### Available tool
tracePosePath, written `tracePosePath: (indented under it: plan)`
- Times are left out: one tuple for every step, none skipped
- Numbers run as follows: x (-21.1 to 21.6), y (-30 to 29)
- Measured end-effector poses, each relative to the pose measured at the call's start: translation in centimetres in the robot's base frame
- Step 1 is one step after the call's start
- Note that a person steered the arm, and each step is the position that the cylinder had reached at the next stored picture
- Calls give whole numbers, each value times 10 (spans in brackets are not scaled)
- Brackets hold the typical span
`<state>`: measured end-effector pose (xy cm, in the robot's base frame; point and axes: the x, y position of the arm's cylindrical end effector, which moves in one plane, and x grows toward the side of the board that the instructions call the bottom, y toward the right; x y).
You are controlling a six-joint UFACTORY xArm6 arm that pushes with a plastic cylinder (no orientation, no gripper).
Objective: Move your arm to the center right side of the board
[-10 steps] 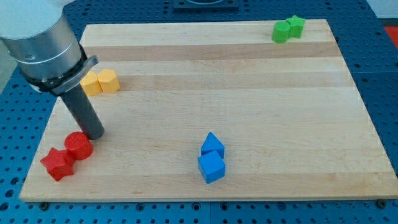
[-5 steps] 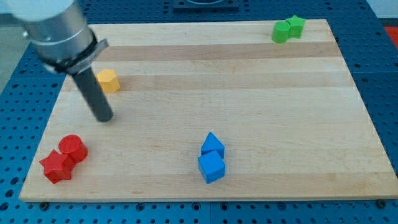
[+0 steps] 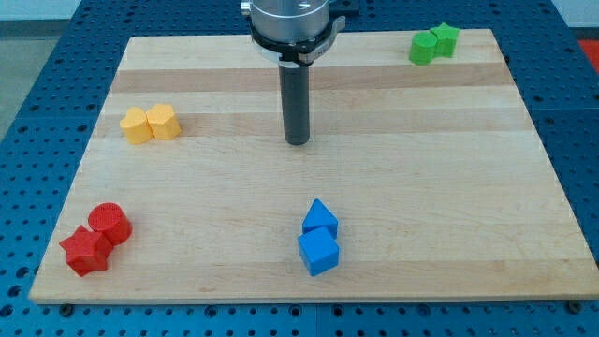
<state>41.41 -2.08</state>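
Observation:
My tip (image 3: 297,141) rests on the wooden board (image 3: 421,187) near its middle, slightly toward the view's top. It touches no block. The two blue blocks (image 3: 319,238) lie below it toward the view's bottom. The two yellow blocks (image 3: 151,124) lie to its left. The two green blocks (image 3: 433,43) sit at the top right corner. The red cylinder (image 3: 110,224) and red star block (image 3: 85,250) sit at the bottom left corner.
The board lies on a blue perforated table (image 3: 580,112) that shows around its edges. The arm's grey body (image 3: 288,19) comes down from the view's top centre.
My tip has moved from beside the red blocks at the lower left, up past the yellow blocks, and rightward to the board's middle. The red cylinder has moved slightly left.

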Motion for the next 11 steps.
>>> tracePosePath:
  plan:
    - [0,15]
    - [0,49]
    - [-1,84]
    - [-4,124]
    - [-4,173]
    - [-4,216]
    - [-4,247]
    - [-4,256]
    - [-4,263]
    - [-4,289]
    - [-4,300]
